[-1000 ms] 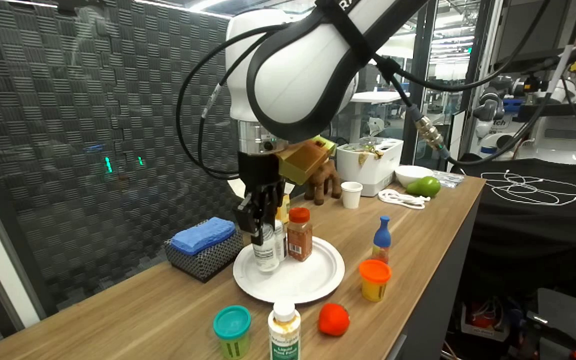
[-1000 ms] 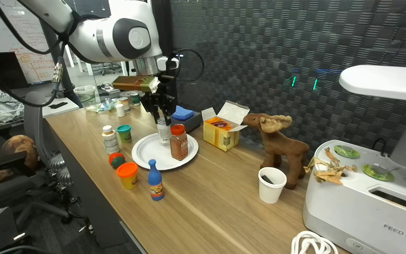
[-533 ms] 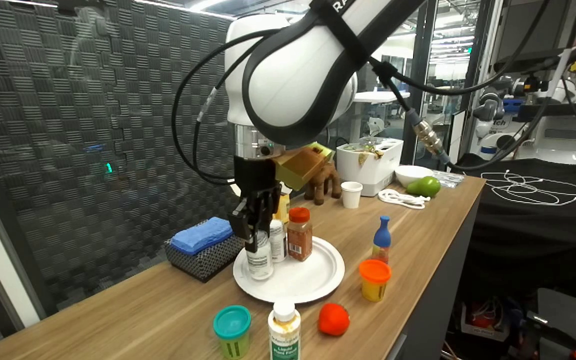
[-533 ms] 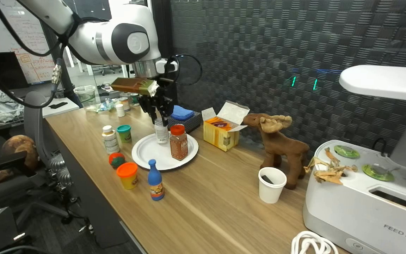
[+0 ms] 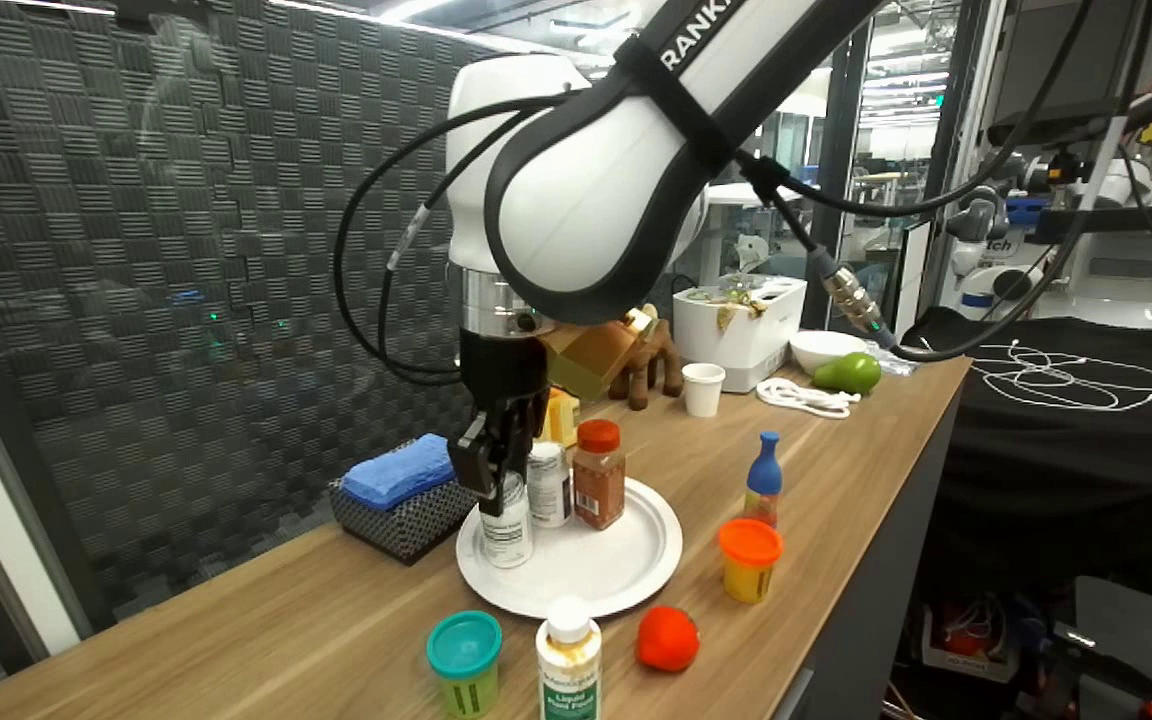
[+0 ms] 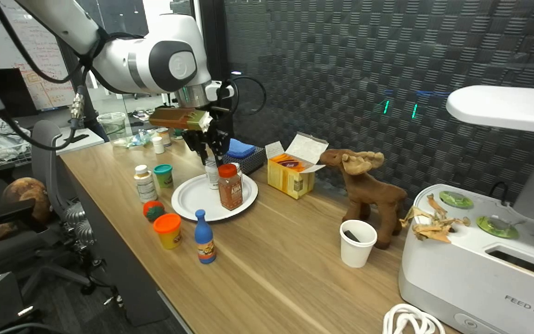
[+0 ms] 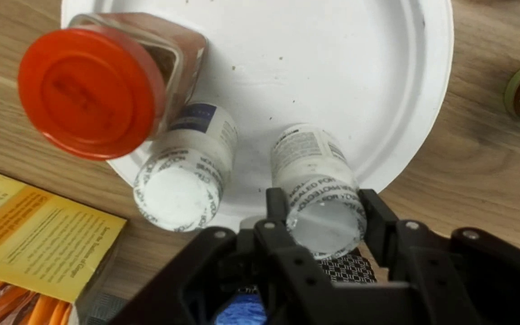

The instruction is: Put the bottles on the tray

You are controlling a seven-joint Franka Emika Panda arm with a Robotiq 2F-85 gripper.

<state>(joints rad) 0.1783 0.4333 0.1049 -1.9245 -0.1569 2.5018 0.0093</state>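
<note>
My gripper (image 7: 325, 203) is shut on a white bottle (image 7: 309, 155), its fingers on either side of the cap. That bottle stands nearly upright, its base seemingly on the tray (image 5: 616, 575), a round white plate. Close by on the tray are another white bottle (image 5: 549, 488) and a red-capped bottle (image 6: 230, 190) of brown spice. Off the tray, on the counter, stand a white-capped plant food bottle (image 5: 569, 670), a teal-capped jar (image 5: 466, 655), an orange-capped jar (image 5: 749, 560) and a blue bottle (image 6: 204, 239).
Behind the tray lie a patterned box with a blue cloth (image 5: 404, 472) and an open yellow carton (image 6: 291, 176). A red round object (image 5: 667, 639) sits by the counter's front edge. Further along are a plush moose (image 6: 371, 195), a paper cup (image 6: 358, 243) and a white planter (image 6: 480, 273).
The arm has come lower, carrying the white bottle away from its white neighbour, leftward in an exterior view. Over the last half second the tray has slid slightly with the bottles on it.
</note>
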